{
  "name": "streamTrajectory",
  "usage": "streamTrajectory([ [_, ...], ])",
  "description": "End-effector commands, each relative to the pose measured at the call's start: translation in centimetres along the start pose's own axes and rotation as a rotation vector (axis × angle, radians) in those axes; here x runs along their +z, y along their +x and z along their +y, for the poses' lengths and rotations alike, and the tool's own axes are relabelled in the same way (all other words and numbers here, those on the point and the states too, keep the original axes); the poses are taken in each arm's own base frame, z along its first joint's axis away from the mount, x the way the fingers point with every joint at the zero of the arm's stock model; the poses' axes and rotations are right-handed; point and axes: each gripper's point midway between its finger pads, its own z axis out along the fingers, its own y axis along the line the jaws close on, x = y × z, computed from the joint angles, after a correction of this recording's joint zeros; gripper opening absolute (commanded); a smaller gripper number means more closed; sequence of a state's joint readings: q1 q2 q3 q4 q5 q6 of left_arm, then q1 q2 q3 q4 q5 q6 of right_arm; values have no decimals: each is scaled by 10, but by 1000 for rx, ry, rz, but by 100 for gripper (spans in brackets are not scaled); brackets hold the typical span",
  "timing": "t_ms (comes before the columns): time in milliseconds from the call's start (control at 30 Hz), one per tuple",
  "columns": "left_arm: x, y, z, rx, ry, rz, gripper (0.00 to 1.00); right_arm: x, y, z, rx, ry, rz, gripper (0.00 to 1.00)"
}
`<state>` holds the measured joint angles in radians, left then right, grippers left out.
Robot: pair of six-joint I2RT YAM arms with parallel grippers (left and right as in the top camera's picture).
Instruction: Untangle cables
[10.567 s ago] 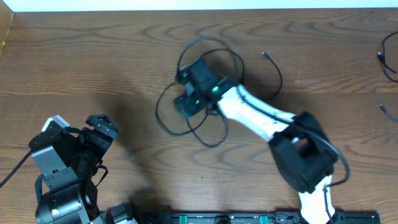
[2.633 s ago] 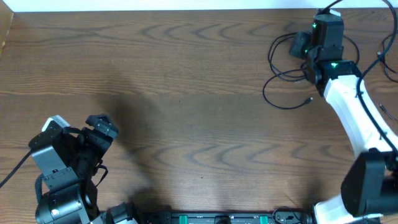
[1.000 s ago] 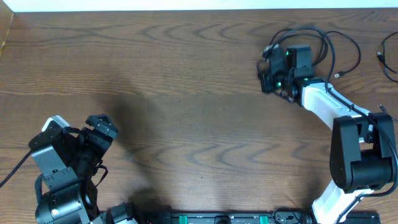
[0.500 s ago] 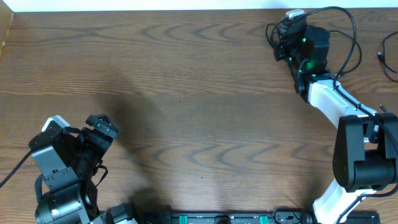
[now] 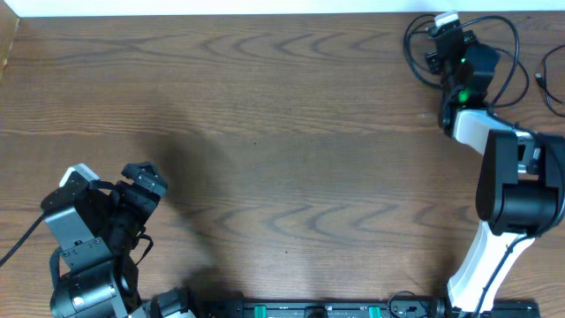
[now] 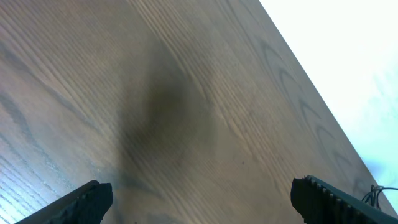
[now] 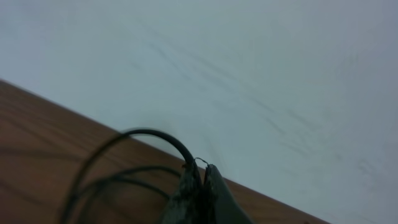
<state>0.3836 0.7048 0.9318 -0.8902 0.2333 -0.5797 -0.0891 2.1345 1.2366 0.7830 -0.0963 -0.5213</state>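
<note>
Far right corner of the brown wood-grain table [image 5: 282,132]: the right gripper [image 5: 444,40] is up against the far edge. The wrist view shows its two dark fingers [image 7: 189,190] pressed together, with a strand of the thin black cables [image 7: 149,133] caught at their tips. One loop arcs up and away from the tips over the table's far edge. From overhead we see more loops of the same bundle [image 5: 407,42] spread around the gripper, left and right of it.

More loose black cord [image 5: 540,79] lies at the table's right edge, cut off by the frame, and we cannot tell whether it joins the held bundle.

Near left corner of the table: the left gripper [image 6: 205,202] hangs over bare wood with its fingers wide apart and nothing between them.

Markings: green lights glow on the right wrist housing [image 5: 459,71]. The black strip [image 5: 353,311] along the table's near edge carries small green and white marks that are too small for us to read.

Changes noted: about ten seconds back the right gripper sat at the table's centre, in the middle of the cable loops. It has since carried the bundle to the far right corner. In the last half second it has moved further right along the far edge, and the loops have come with it. The left arm has not moved in any earlier picture.
</note>
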Motion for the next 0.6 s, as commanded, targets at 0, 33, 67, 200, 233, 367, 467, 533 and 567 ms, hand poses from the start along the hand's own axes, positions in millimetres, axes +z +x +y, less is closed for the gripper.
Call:
streamTrajectory([
  [0,-6,-7,-4,-3,9,-27,96,16,14,-10,-95,13,21,1],
  [33,-6,-7,-4,-3,9,-27,96,19,22,-8,-101,5,39,1],
  [67,-6,-7,-4,-3,9,-27,96,22,30,-5,-100,-5,57,1],
  [200,-6,-7,-4,-3,9,-27,96,29,74,19,-81,-64,150,1],
  [233,-6,-7,-4,-3,9,-27,96,29,86,26,-71,-80,177,1],
  [367,-6,-7,-4,-3,9,-27,96,26,117,34,52,-60,277,2],
  [467,-6,-7,-4,-3,9,-27,96,26,113,24,99,-15,278,34],
  [533,-6,-7,-4,-3,9,-27,96,25,107,13,93,29,282,59],
  [567,-6,-7,-4,-3,9,-27,96,24,104,6,89,55,287,78],
])
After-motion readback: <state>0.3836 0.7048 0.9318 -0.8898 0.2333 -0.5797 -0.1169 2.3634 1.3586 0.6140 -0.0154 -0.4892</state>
